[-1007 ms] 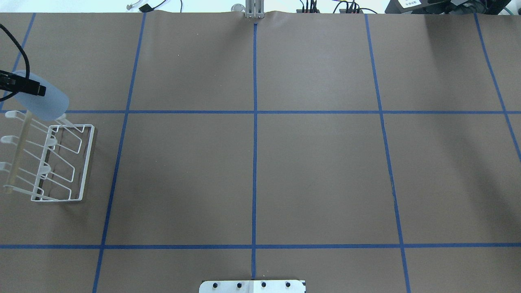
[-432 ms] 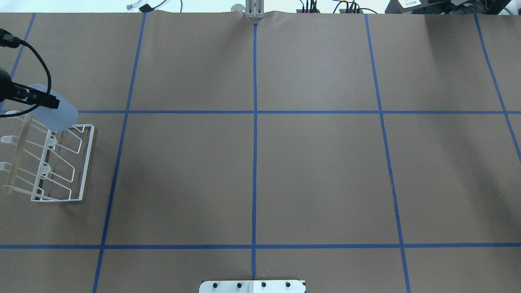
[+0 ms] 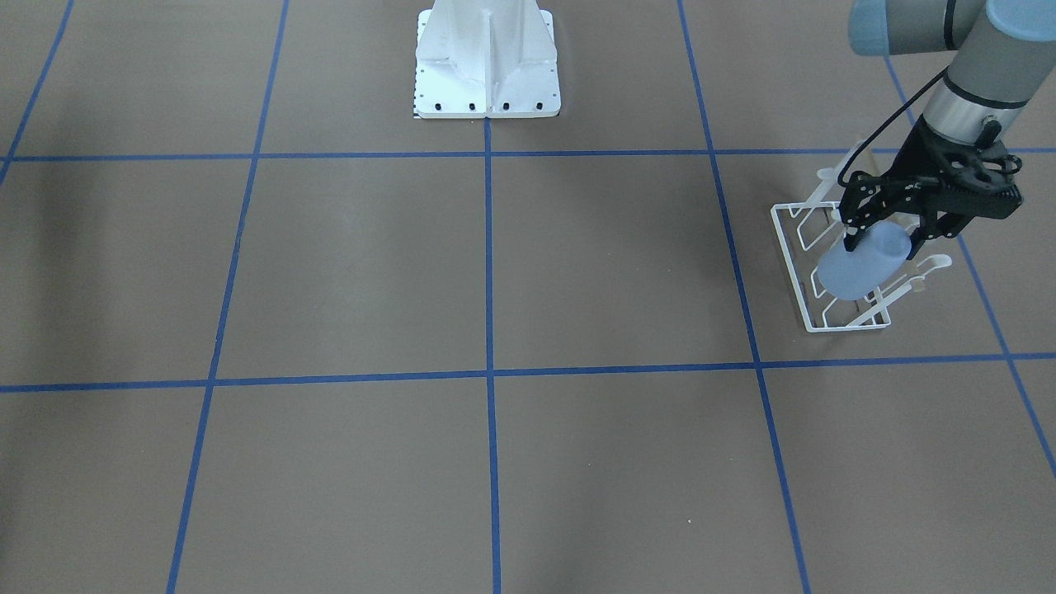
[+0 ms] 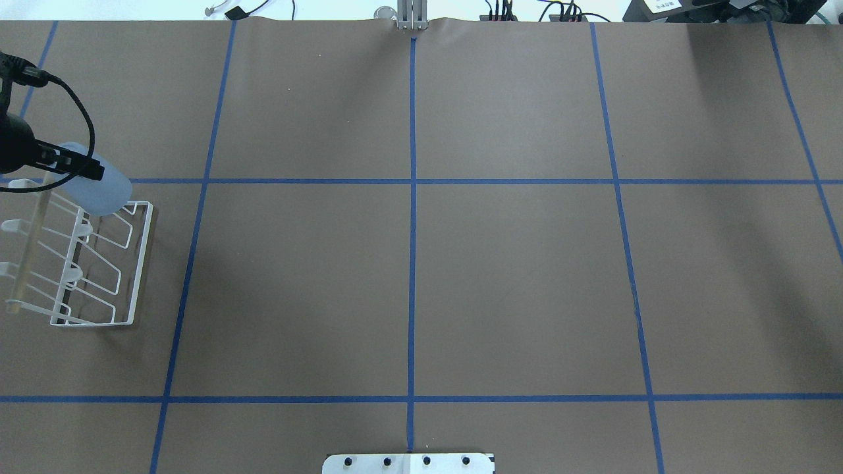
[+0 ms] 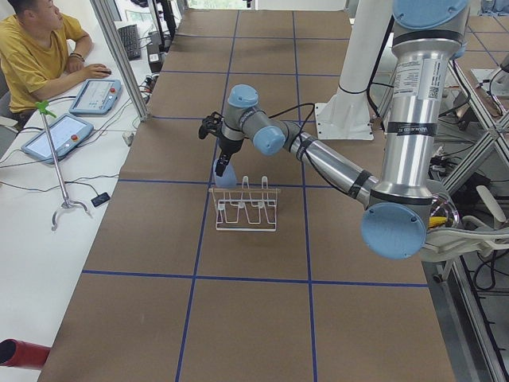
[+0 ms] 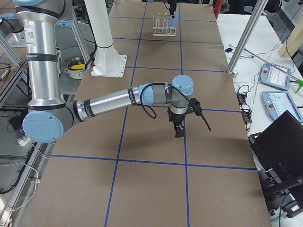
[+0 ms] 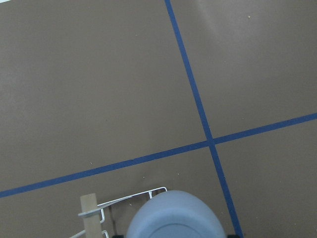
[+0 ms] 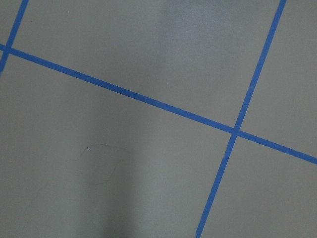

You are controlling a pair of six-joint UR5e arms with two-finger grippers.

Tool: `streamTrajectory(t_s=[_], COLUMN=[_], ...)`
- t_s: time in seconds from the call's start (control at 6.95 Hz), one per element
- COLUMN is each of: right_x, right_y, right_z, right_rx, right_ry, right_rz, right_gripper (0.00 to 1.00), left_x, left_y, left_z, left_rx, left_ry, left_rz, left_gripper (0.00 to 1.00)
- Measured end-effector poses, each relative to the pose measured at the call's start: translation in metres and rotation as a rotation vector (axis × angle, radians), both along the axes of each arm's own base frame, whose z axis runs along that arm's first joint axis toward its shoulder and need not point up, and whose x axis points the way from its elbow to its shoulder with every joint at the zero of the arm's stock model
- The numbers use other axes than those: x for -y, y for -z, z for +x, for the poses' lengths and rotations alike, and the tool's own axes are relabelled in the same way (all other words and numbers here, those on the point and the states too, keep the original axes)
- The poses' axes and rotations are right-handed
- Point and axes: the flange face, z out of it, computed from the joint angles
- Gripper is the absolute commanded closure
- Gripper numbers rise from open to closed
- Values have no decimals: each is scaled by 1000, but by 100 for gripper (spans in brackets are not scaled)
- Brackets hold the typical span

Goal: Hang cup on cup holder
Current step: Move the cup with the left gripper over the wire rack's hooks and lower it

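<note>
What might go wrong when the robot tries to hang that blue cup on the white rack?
The cup is tilted in the left claw over the end of the cup holder; if its mouth misses a peg, it may slide off onto the table. Pushing down might also tip the cup holder.

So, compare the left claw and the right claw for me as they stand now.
The left claw is shut on the cup; the right claw carries nothing visible, and its opening cannot be told. The left claw sits over the cup holder, at its end farther from the robot; the right claw hangs over the table, far from both. Shared: both are black and off the table.
</note>
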Motion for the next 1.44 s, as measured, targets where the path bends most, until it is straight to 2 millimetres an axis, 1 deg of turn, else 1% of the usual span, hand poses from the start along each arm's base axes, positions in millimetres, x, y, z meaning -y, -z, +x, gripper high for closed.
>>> streamTrajectory(t_s=[0.14, 0.43, 0.58, 0.72, 0.86, 1.15, 1.44], right_x=[0, 0, 0, 0, 0, 0, -2], right_y=[0, -1, -2, -2, -2, -3, -6], right_z=[0, 0, 0, 0, 0, 0, 2], right_rx=[0, -1, -1, -2, -2, -2, -4], right_ry=[0, 0, 0, -1, -1, -2, -9], right_rz=[-1, -2, -3, -4, -4, -7, -21], right_gripper=[0, 0, 0, 0, 0, 0, 0], left_x=[3, 1, 0, 0, 0, 1, 0], left_y=[-7, -13, -16, -20, -22, -26, -21], left_z=[8, 20, 25, 28, 30, 33, 33], left_rx=[1, 0, 2, 7, 10, 5, -6], left_ry=[-7, -21, -27, -32, -36, -41, -43], left_rz=[-6, -20, -25, -31, -33, -26, -16], left_gripper=[100, 100, 71, 23, 3, 2, 1])
